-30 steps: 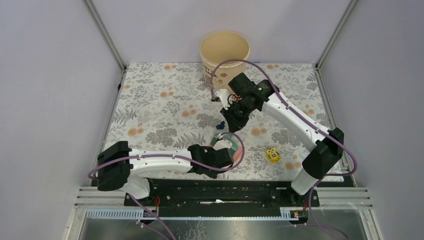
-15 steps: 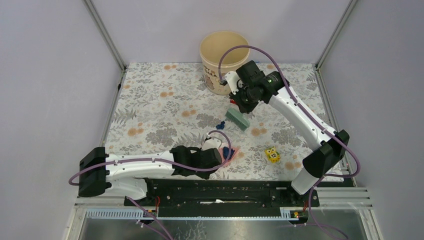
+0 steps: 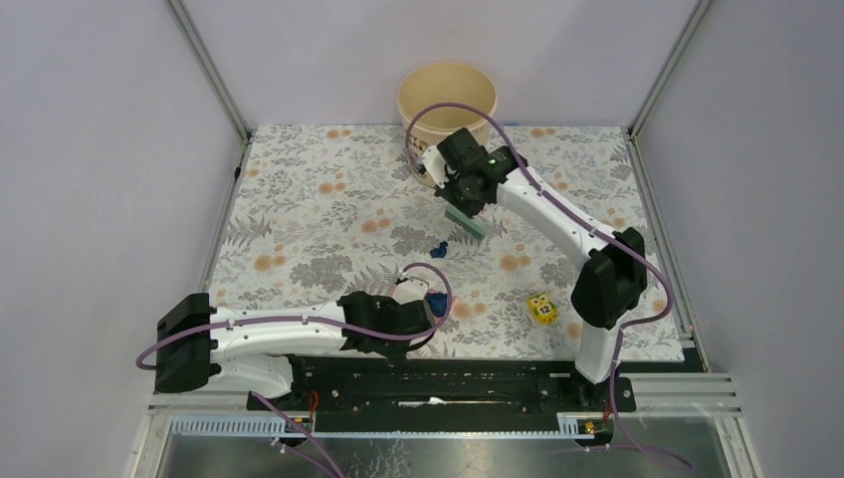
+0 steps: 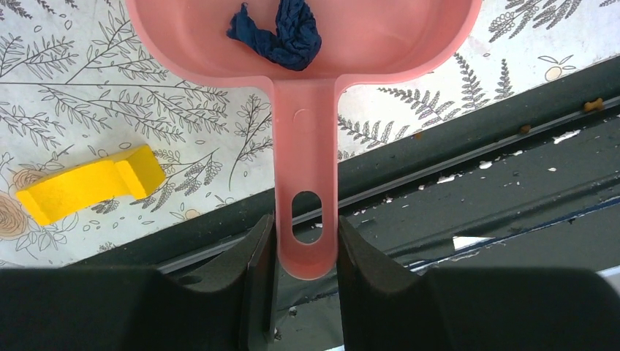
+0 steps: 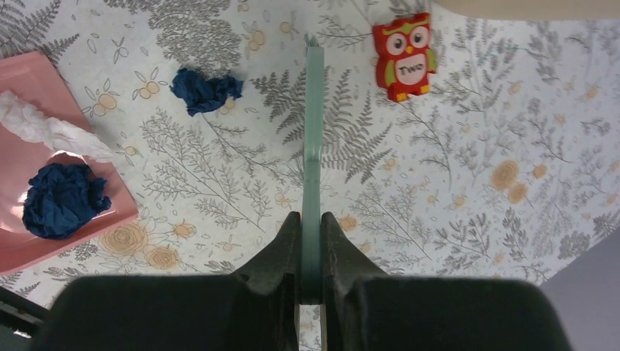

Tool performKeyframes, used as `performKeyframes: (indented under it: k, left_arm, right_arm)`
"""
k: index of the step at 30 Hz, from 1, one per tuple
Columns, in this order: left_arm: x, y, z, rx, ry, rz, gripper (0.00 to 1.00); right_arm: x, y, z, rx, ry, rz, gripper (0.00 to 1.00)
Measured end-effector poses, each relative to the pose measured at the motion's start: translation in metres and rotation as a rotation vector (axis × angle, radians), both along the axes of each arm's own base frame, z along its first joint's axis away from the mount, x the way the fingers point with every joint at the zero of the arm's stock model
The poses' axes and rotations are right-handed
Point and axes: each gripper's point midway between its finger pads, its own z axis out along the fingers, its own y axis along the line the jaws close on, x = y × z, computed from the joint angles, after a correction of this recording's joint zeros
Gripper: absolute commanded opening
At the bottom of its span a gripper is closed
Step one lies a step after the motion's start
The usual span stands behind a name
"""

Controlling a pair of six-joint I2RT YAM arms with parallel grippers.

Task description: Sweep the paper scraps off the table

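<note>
My left gripper is shut on the handle of the pink dustpan, low at the table's near edge. A crumpled navy paper scrap lies in the pan. In the right wrist view that scrap sits in the pan beside a pale crumpled strip. Another navy scrap lies on the cloth, left of the brush, and shows in the top view. My right gripper is shut on a green brush, held near the bucket.
A cream bucket stands at the back edge. A red owl cube lies just beyond the brush. A yellow cube sits at the front right. A flat yellow piece lies left of the dustpan handle.
My right gripper has carried the brush away from the dustpan, back towards the bucket. My left gripper has drawn the dustpan a little left, towards the near edge.
</note>
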Motion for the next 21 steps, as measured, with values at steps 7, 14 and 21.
performKeyframes:
  k: [7, 14, 21]
  left_arm:
    - [0.005, 0.003, 0.000, 0.006, 0.000, 0.025, 0.00]
    - [0.018, 0.015, -0.011, 0.027, 0.000, 0.056, 0.00]
    - [0.020, 0.012, -0.015, 0.024, 0.006, 0.029, 0.00]
  right_arm:
    - [-0.031, 0.037, -0.034, -0.010, 0.128, 0.117, 0.00]
    - [-0.099, 0.085, -0.036, 0.155, 0.355, 0.276, 0.00]
    - [-0.132, 0.093, -0.013, 0.283, 0.480, 0.293, 0.00]
